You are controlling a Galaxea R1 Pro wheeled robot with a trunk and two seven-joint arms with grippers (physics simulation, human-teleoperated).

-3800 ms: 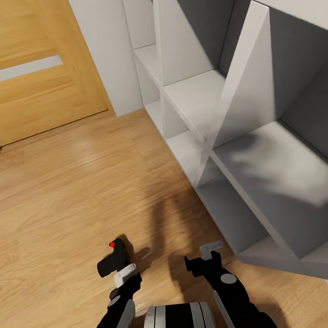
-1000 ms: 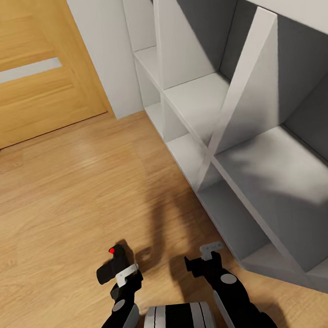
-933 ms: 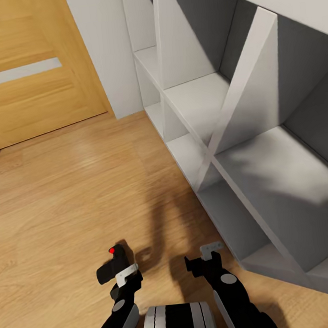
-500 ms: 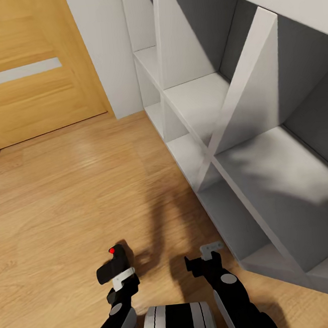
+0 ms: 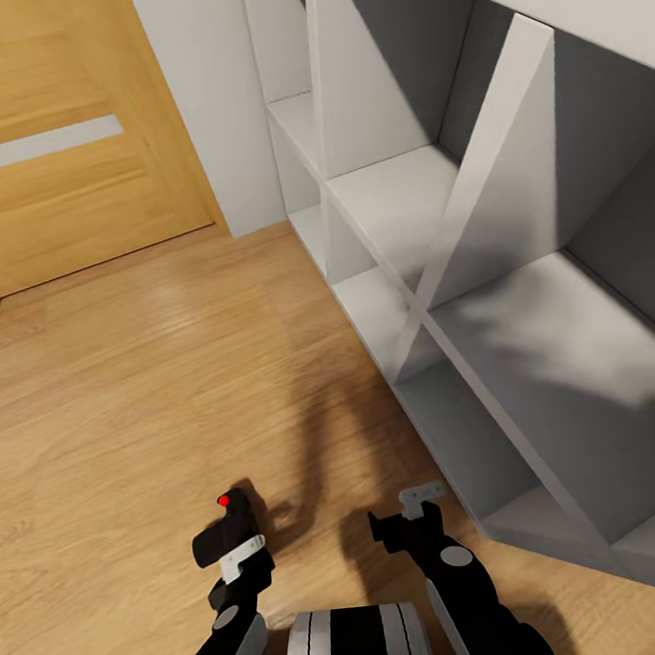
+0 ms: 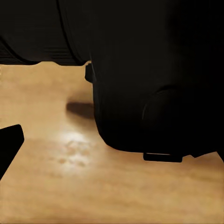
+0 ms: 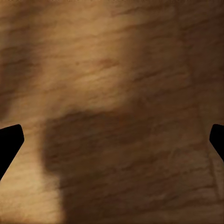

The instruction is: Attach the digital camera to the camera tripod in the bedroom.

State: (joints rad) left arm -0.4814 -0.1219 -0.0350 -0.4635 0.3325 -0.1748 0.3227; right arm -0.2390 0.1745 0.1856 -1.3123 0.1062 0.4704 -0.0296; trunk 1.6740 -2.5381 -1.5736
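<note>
Facing a tall white cubby shelf (image 5: 481, 253) whose compartments show nothing inside, the robot stands on the light wood floor (image 5: 125, 407) of a room with a wooden door (image 5: 59, 143) at the far left of the head view, a stretch of white wall (image 5: 209, 88) between door and shelf. Low in that view the left gripper (image 5: 241, 556) is open over the digital camera (image 5: 225, 530), the small black body sitting upright above the pale fingers with its red dot uppermost; in the left wrist view the same camera (image 6: 154, 70) looms dark and close against the floor. The right gripper (image 5: 421, 500) hangs just beside the shelf's lowest corner, released and carrying nothing, its two dark fingertips standing wide apart at the edges of the right wrist view with bare floor between them. The camera tripod is nowhere among these surroundings, and the step in hand reads as getting the left gripper onto the camera to pick it up from the floor. Carrying the camera well after that probably means turning the base away from the shelf with care, since the right arm sits near its corner, keeping the left arm tucked in and the grip firm so the camera does not twist, and holding the camera upright so its underside is ready to meet the tripod head.
</note>
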